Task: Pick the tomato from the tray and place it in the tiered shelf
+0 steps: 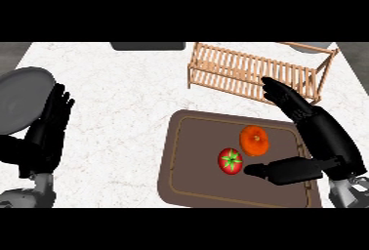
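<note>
Right hand [317, 146] spread open, thumb just beside small red tomato [230, 160] on brown rectangular tray [189, 180]. Not yet grasped; lift and transfer to slatted wooden tiered shelf [249, 71] remain.

Single head view, looking steeply down onto the surface [122, 127], forearms entering from the lower edge.

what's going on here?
The right hand is open over the brown tray, its thumb next to the tomato, not yet gripping it. An orange fruit sits beside the tomato. The wooden tiered shelf stands behind the tray. The left hand rests open at the left edge, by a grey plate.
</note>
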